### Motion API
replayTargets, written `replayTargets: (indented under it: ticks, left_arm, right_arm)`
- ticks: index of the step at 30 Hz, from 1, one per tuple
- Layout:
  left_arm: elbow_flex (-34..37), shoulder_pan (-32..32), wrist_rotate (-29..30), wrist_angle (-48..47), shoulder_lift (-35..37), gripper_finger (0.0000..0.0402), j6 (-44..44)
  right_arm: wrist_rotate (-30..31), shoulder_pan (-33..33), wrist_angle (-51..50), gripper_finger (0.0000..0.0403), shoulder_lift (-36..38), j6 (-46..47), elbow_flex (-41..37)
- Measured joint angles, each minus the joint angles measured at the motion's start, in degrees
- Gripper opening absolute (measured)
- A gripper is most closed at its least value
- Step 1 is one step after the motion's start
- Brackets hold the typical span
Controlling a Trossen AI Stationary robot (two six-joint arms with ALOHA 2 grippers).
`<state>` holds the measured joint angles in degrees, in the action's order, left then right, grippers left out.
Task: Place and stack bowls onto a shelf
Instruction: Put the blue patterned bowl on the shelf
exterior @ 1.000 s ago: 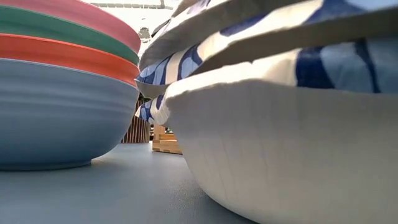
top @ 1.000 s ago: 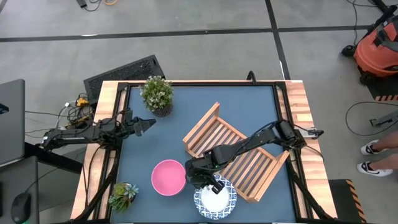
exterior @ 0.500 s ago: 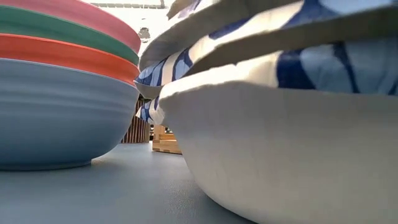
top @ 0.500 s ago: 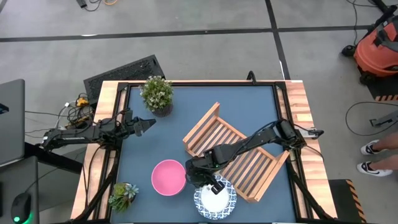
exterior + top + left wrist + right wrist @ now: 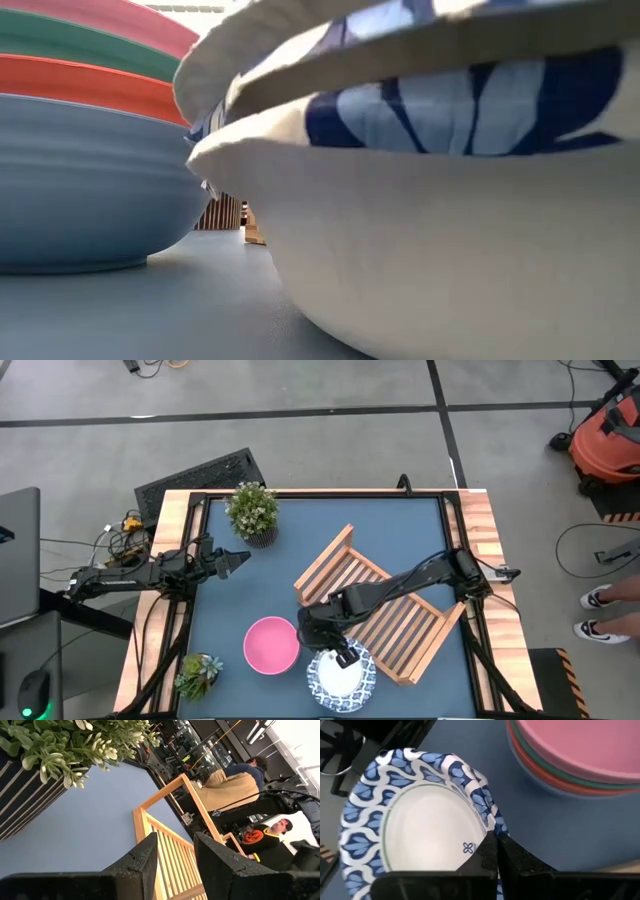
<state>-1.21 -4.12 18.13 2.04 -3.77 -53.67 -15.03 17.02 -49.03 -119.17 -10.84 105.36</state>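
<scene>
A stack of white bowls with blue patterned rims (image 5: 340,680) stands near the table's front edge, large in the low view (image 5: 450,230). My right gripper (image 5: 343,656) is shut on the top bowl (image 5: 420,830). To its left stands a second stack of bowls, pink on top (image 5: 271,644), with green, red and light blue bowls below (image 5: 90,150). The light-wood shelf (image 5: 385,615) lies askew behind both stacks. My left gripper (image 5: 240,560) waits open at the table's left, pointing level toward the shelf (image 5: 165,845). My right gripper pinches the top bowl's patterned rim (image 5: 492,827) on the side facing the pink stack, one finger inside the bowl and one outside. The fingers slant down from the far right. That side of the bowl is raised, tilted above the bowls beneath (image 5: 300,40).
A potted plant with pale flowers (image 5: 252,510) stands at the far left by my left gripper, and a small green plant (image 5: 198,675) at the near left corner. A wooden frame (image 5: 470,540) borders the blue table top. People show beyond the table (image 5: 250,785).
My right gripper has risen a little with the top patterned bowl's rim. That bowl has tipped up on the gripper's side and shifted slightly toward the pink stack, and the bowls beneath it have slid the same way.
</scene>
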Motion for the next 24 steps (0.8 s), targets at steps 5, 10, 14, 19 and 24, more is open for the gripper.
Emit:
replayTargets:
  ticks: [5, 10, 14, 19, 24]
  left_arm:
    - [0.0, 0.01, 0.0, 0.01, 0.02, 0.0112, -0.02]
    - [0.0, 0.0, -0.09, 0.0, 0.02, 0.0112, -0.07]
    - [0.0, 0.02, -0.1, 0.0, 0.0, 0.0112, -0.09]
    - [0.0, 0.02, -0.11, 0.0, 0.0, 0.0112, -0.17]
    - [0.0, 0.02, -0.09, 0.0, 0.02, 0.0112, -0.17]
  right_arm:
    - [-1.48, -0.39, -3.56, 0.0019, 0.03, 2.02, 2.01]
    - [-3.08, -1.54, -7.33, 0.0019, 0.02, 5.9, 4.75]
    - [-3.1, -2.6, -9.24, 0.0019, 0.0, 8.45, 6.95]
    - [-3.12, -4.53, -14.17, 0.0019, 0.0, 11.84, 11.6]
    - [-3.1, -6.9, -18.0, 0.0025, 0.0, 13.87, 15.5]
